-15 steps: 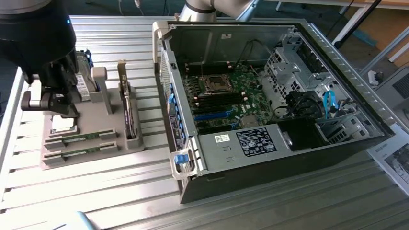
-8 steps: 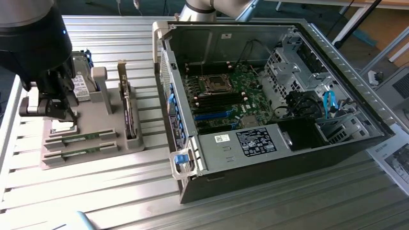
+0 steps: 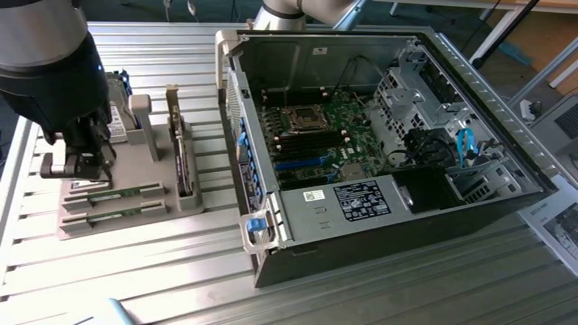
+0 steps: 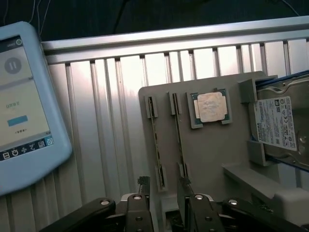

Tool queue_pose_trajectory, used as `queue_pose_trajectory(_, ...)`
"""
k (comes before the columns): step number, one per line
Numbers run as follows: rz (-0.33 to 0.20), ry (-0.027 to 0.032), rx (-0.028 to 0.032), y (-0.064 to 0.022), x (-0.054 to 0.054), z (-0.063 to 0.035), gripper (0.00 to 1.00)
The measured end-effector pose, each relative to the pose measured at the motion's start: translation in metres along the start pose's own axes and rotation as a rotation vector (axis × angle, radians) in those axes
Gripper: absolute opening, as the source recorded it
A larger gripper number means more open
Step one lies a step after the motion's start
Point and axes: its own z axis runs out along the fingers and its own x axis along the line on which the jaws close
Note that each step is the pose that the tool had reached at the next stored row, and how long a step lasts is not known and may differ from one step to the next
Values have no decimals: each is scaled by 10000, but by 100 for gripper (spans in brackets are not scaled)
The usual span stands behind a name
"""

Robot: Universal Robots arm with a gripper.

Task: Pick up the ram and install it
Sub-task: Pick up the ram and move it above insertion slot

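The gripper (image 3: 77,169) hangs over a grey holder (image 3: 145,172) on the desk (image 3: 181,271), at the exterior view's left. Its jaws stand wide apart and hold nothing. The ram (image 3: 122,195) stands on its thin edge in a slot of the holder, near the jaws. A second ram stick (image 3: 122,217) sits in the next slot, just beside it. I cannot tell which of the two the jaws are lined up with. The open computer case (image 3: 271,61) is well apart from them, at the exterior view's right. The ram looks thin and light, so it should lift easily. It is likely stiff, but it could crack or get scratched if squeezed hard. The best place to hold it seems to be its two long flat sides, near the middle. A gentle pinch there should bring it up straight without tipping.
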Motion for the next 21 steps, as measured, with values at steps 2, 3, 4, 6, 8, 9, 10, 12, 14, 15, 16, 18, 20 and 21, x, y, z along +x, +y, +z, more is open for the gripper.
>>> queue_pose_trajectory(2,-7,0,1,-1,1,50,36)
queue_pose_trajectory(3,-11,0,0,-2,2,83,36)
queue_pose_trajectory(4,-17,0,0,-3,3,118,36)
queue_pose_trajectory(6,-35,0,0,3,5,199,36)
queue_pose_trajectory(8,-48,-1,0,11,7,244,36)
queue_pose_trajectory(9,-55,1,-1,15,8,264,36)
queue_pose_trajectory(10,-62,2,-2,19,9,286,36)
queue_pose_trajectory(12,-76,1,-1,27,11,342,36)
queue_pose_trajectory(14,-85,1,-2,35,13,387,36)
queue_pose_trajectory(15,-90,2,-1,46,16,432,36)
queue_pose_trajectory(16,-96,2,-2,51,17,465,36)
queue_pose_trajectory(18,-115,3,-4,55,20,532,36)
queue_pose_trajectory(20,-155,5,-13,54,22,606,36)
queue_pose_trajectory(21,-165,5,-14,53,22,623,36)
